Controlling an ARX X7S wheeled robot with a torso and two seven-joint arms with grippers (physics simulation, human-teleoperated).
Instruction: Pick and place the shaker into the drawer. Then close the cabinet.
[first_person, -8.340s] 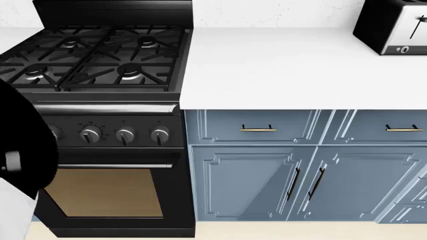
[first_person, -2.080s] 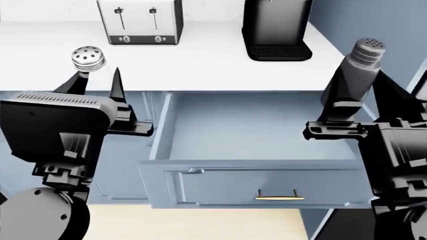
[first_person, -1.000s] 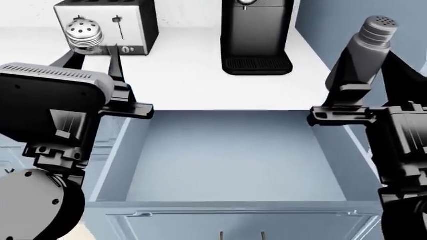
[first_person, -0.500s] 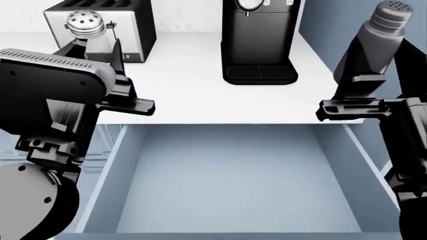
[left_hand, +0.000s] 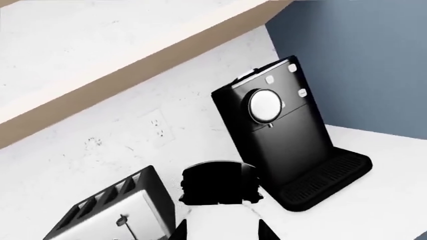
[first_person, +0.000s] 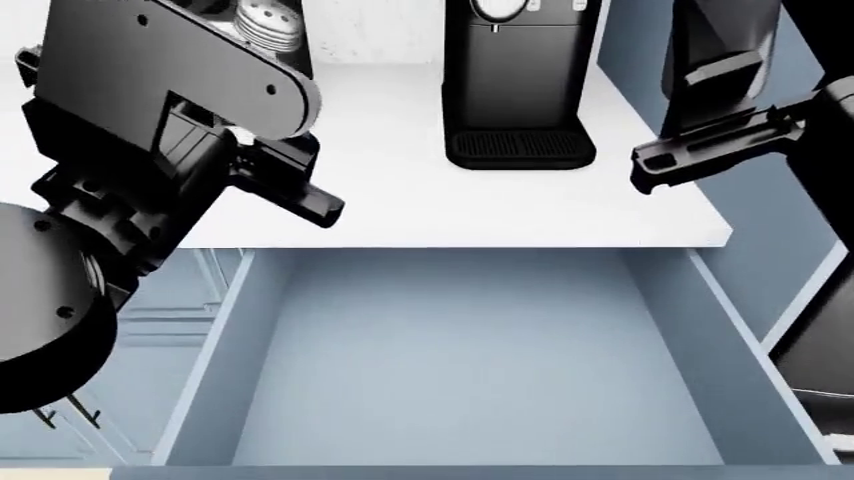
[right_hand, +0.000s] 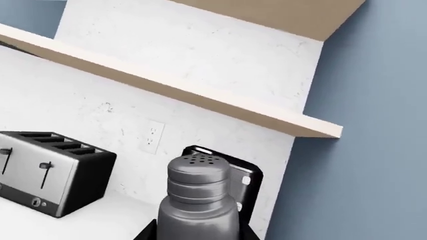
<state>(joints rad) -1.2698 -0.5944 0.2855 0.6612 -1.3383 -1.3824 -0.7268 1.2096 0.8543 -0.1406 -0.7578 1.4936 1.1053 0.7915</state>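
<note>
Furthest left, the left gripper (first_person: 274, 160) hung above the worktop (first_person: 387, 150). Its arm hid the fingers, so I could not tell whether it was spread or closed. A pierced silvery cap (first_person: 267, 20) showed just beyond it, perhaps held, perhaps standing behind. The coffee machine (first_person: 518, 80) stood between the two grippers, further out.

The open, bare drawer (first_person: 220, 360) lay below both grippers and nearer the robot. The right gripper (first_person: 707, 110) was pinching the shaker (right_hand: 199, 200) by its lower body, high over the drawer's right wall.

Letting go from there would likely go badly. The shaker could strike that wall or the worktop edge, topple, or fall outside. The left arm, low over the drawer's other side, might also foul the closing push.

The shaker's long axis ran out along the fingers, with its holed cap pointing away from the wrist, roughly upright.
</note>
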